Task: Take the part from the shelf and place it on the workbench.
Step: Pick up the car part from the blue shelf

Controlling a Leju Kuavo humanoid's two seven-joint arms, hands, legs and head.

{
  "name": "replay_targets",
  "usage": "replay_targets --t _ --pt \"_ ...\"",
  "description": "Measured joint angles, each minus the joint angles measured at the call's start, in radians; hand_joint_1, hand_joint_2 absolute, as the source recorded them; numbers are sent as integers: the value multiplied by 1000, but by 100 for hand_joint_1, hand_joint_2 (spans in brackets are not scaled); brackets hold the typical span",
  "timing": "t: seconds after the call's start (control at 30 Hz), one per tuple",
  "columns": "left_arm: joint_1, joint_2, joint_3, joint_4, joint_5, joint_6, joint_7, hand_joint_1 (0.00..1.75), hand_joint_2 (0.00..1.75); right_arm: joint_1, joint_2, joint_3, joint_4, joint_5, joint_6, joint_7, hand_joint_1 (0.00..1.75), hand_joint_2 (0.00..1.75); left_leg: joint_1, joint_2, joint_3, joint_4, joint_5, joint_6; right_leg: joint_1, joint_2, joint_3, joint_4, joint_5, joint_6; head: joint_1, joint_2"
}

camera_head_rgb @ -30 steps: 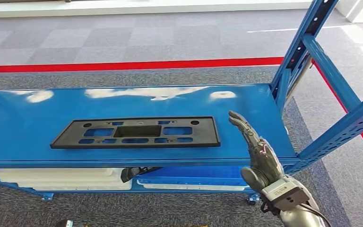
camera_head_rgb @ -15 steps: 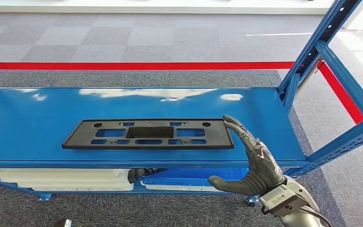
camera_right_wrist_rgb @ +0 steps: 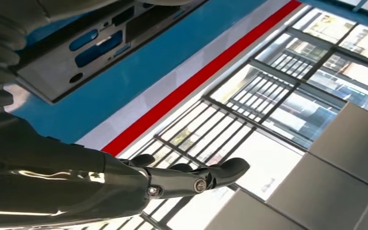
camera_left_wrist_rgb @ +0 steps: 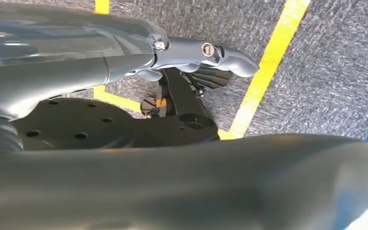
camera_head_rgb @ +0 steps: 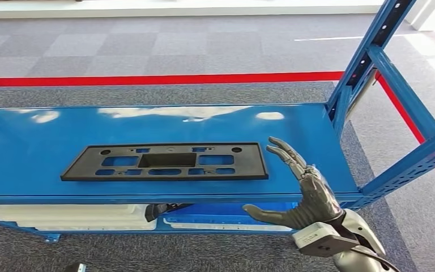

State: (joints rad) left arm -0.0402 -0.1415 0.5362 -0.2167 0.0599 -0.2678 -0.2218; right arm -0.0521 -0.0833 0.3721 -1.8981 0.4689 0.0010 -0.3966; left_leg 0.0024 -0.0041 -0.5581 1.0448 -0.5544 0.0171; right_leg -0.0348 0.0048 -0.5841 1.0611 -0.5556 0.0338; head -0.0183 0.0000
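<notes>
Grey carpet tiles (camera_head_rgb: 147,45) with red floor line (camera_head_rgb: 147,78) behind blue shelf (camera_head_rgb: 28,141). Black flat part (camera_head_rgb: 164,161) with cutouts lies on shelf top, near front edge, roughly centred. Right hand (camera_head_rgb: 300,190) just off part's right end, at shelf's front edge, fingers spread, thumb out, holding nothing. Left hand (camera_left_wrist_rgb: 196,55) over carpet with yellow lines, grip state unclear

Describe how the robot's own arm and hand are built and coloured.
The right hand is dark grey, with slim jointed fingers and a thick thumb. A light grey boxy block sits at its wrist, and a thin black cable runs beside the rounded silver arm behind it. In the right wrist view, a finger carries a small round metal pin.
</notes>
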Motion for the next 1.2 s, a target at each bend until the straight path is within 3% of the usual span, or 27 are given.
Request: replay_targets --t 0.4,0.7,1.2 --pt "1 3 12 0 -6 60 24 0 0 -104 9 73 31 180 -36 48 0 175 -1 0 0 0 0 -6 0 0 3 0 0 -1 0 0" --pt "1 6 13 0 -59 75 64 0 0 -113 12 136 101 286 -92 102 0 175 -2 0 0 0 -1 -7 -1 -1 3 0 0 -1 0 0" --pt "7 9 17 0 -64 101 58 0 0 -270 98 328 321 368 -56 128 0 175 -1 0 1 0 0 -7 0 0 4 0 0 -1 0 0"
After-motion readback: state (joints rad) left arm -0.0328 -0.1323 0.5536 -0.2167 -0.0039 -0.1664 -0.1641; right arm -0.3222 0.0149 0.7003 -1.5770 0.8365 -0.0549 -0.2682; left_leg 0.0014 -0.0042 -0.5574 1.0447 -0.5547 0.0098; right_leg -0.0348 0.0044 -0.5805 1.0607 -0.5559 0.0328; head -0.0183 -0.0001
